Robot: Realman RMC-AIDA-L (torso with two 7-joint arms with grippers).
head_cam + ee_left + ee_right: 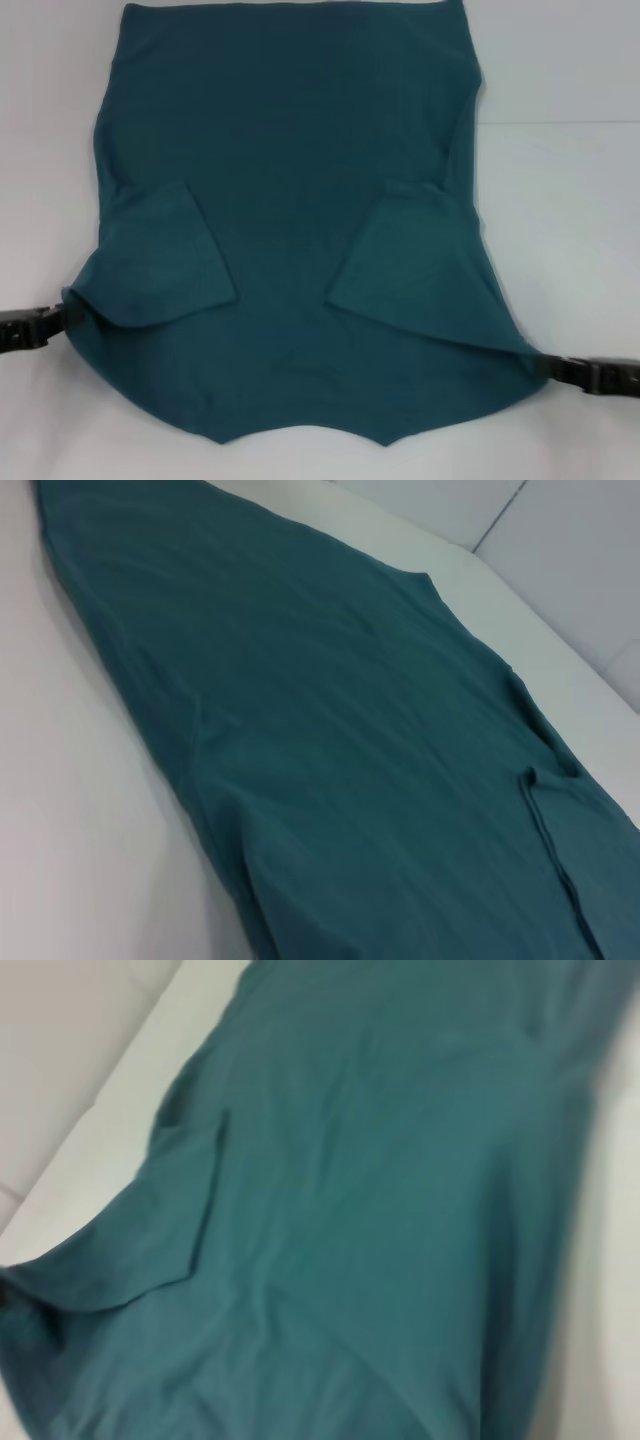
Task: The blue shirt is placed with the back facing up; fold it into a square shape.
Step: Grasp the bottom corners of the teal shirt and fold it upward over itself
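Blue shirt (290, 200) runs long axis near-to-far on the table (560, 200); left tool (58, 318) and right tool (545, 365) flank its near shoulder corners, apparently pinching fabric.

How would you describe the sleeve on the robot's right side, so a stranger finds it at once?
The blue shirt covers most of the white table. The right sleeve lies folded onto it, just inward of the right gripper. It is the flap below a small crease.

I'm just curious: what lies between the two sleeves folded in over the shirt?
Only the plain back of the blue shirt; nothing rests on it, as the head view shows. The left gripper and right gripper hold its edges.
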